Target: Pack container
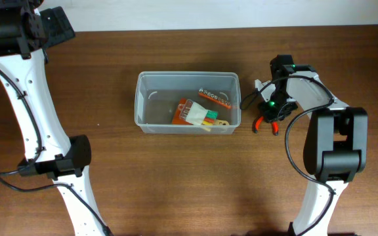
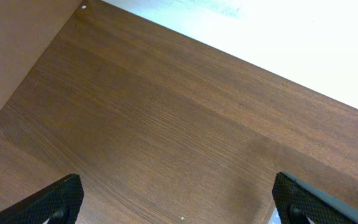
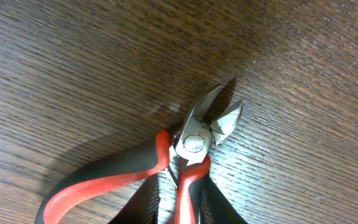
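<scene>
The clear plastic container (image 1: 151, 85) stands at the table's middle. It holds an orange bit strip (image 1: 215, 99) and an orange-and-white pack (image 1: 192, 113) with green and yellow bits. Red-and-black cutting pliers (image 1: 266, 124) lie on the table to the container's right. They fill the right wrist view (image 3: 191, 146), jaws pointing up-right. My right gripper (image 3: 188, 208) is down on them, its dark fingers closing on either side of one red handle. My left gripper (image 2: 176, 205) is open and empty over bare wood at the far left corner (image 1: 51, 26).
The table's back edge meets a white wall (image 2: 303, 37) just beyond my left gripper. My right arm's base (image 1: 336, 147) stands right of the pliers, and my left arm's base (image 1: 64, 160) is at the front left.
</scene>
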### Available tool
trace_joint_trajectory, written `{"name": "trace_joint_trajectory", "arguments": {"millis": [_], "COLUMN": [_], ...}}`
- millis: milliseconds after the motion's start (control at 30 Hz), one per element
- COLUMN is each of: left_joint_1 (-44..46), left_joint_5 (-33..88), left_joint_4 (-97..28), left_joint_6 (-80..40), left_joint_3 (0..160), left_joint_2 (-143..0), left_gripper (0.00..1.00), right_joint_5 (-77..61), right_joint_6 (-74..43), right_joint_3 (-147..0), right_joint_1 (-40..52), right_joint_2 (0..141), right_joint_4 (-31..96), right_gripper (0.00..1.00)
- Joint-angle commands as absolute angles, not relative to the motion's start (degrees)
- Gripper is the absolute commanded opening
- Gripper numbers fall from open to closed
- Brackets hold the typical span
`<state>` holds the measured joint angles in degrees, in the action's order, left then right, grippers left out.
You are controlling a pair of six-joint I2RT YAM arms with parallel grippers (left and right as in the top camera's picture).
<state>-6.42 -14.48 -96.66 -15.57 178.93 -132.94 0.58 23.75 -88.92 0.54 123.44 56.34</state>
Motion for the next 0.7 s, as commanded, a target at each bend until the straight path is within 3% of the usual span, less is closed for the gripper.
{"name": "trace_joint_trajectory", "arguments": {"millis": [0, 533, 667], "left_joint_1": [-6.8, -6.8, -6.8], "left_joint_5": [-15.4, -15.4, -15.4], "left_joint_4": [-96.7, -96.7, -96.7], "left_joint_6": [-14.9, -14.9, -14.9], "left_joint_3": [179.0, 179.0, 179.0], "left_joint_2": [-131.3, -131.3, -131.3], "left_gripper": [0.99, 0.99, 0.99], "right_joint_5": [0.7, 0.7, 0.7], "right_joint_6": [23.3, 23.1, 22.9], "right_joint_3": [-88.3, -88.3, -88.3], "right_joint_1": [1.1, 1.1, 1.1], "right_joint_2": [125.1, 125.1, 125.1], "right_joint_4": [56.1, 56.2, 56.3], "right_gripper": [0.21, 0.19, 0.13]}}
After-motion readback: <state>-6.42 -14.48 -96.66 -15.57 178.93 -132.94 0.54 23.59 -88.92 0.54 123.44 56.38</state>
